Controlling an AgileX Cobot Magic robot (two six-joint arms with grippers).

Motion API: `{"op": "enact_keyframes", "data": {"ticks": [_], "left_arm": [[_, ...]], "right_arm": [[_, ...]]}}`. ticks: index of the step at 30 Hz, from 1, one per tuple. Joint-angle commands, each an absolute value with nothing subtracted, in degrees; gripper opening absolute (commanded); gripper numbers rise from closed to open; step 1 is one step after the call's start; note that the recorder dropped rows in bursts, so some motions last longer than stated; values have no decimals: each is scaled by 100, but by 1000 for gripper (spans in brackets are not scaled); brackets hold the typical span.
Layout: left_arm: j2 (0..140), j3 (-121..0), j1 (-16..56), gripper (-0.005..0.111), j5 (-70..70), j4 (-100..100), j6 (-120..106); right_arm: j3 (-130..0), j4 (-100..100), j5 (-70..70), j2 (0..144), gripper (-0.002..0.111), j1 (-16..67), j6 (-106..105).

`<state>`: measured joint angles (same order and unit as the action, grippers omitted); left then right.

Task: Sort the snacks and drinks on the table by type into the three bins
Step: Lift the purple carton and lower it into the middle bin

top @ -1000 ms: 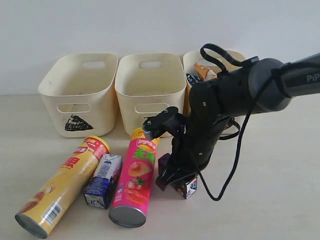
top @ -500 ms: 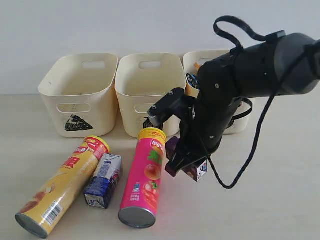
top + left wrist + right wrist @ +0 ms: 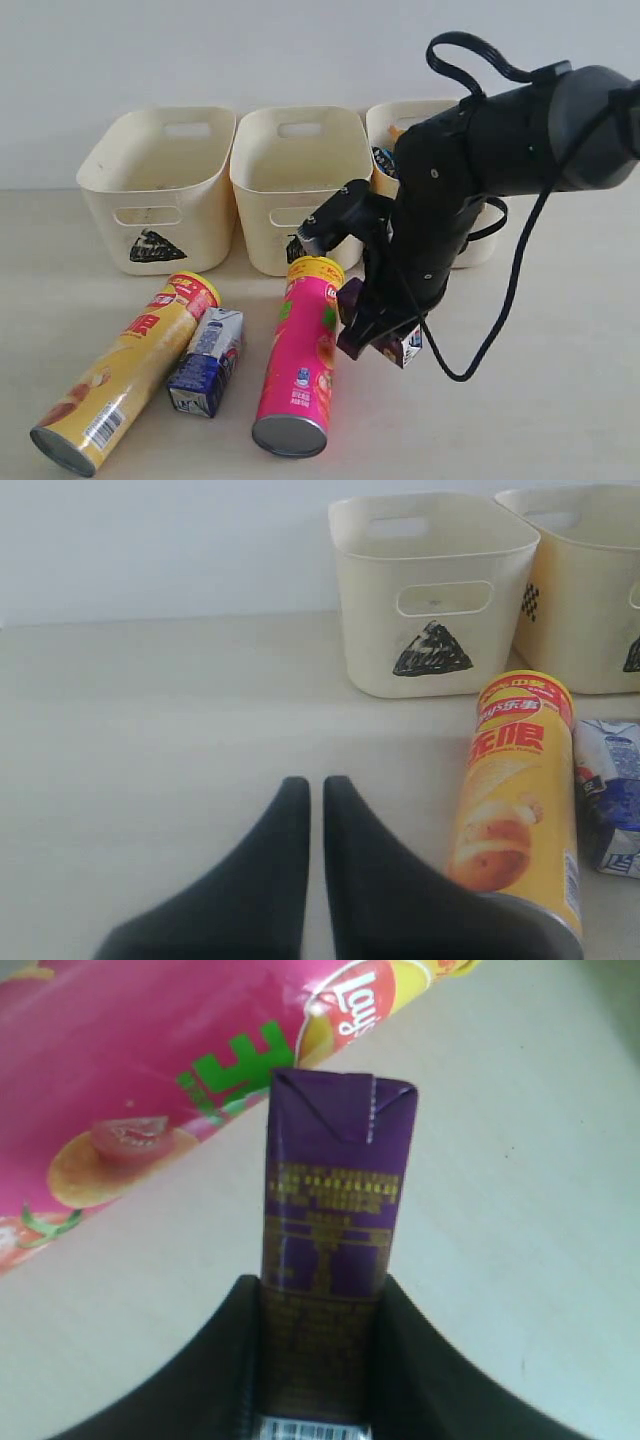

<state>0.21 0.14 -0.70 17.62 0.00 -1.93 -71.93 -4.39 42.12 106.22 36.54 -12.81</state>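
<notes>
The right gripper (image 3: 378,335) has its fingers clamped on the purple carton (image 3: 335,1190), one on each side of the carton's lower part. In the exterior view the carton hangs tilted under the black arm, just beside the top end of the pink tube (image 3: 303,360). It is in front of the gap between the middle bin (image 3: 295,125) and the right bin (image 3: 385,110). It looks to be clear of the table (image 3: 560,400), though from this angle I can't be sure of that.

The pink tube lies on its side, its metal end toward the near edge and its yellow-rimmed top toward the bins. To its left lies the blue and white carton (image 3: 207,360), also on its side. It sits right against the yellow tube (image 3: 130,370), which lies at a slant with its metal end nearest the front.

The three bins stand in a row at the back, close together. The left bin (image 3: 160,190) has a black scribbled triangle on its front and looks empty. The middle bin's mark is mostly hidden behind the arm. In the right bin an orange bag (image 3: 402,138) and a blue bag (image 3: 385,158) show above the rim, partly covered by the arm.

The left gripper (image 3: 314,785) hangs over bare table off to the side of the yellow tube. Its fingers are together with only a thin slit between them, and they hold nothing.
</notes>
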Motion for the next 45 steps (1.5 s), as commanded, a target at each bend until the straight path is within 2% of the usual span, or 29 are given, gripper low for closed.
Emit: {"op": "enact_keyframes", "data": {"ticks": [1, 8, 15, 22, 33, 41, 43, 45], "left_arm": [[0, 0, -91, 4, 1691, -41, -195], [0, 0, -91, 4, 1691, -41, -195], [0, 0, -91, 4, 1691, -41, -195], [0, 0, -91, 4, 1691, -41, -195], [0, 0, -91, 4, 1691, -41, -195], [0, 0, -91, 4, 1691, -41, -195], [0, 0, -91, 4, 1691, -41, -195], [0, 0, -91, 4, 1691, -41, -195]], "right_arm": [[-7405, -674, 4709, 10385, 0, 3654, -1263], [-8316, -538, 4851, 9995, 0, 3654, -1408], [-8792, -523, 3721, 10154, 0, 3654, -1408], [-9357, -682, 2855, 10747, 0, 3654, -1396], [-10693, -2411, 2728, 11933, 0, 3617, -118], [-11140, -2453, 2624, 12475, 0, 3254, 740], [-11138, -2440, 2581, 12538, 2, 3219, 755], [-11138, -2385, 2556, 12581, 11, 3203, 755]]}}
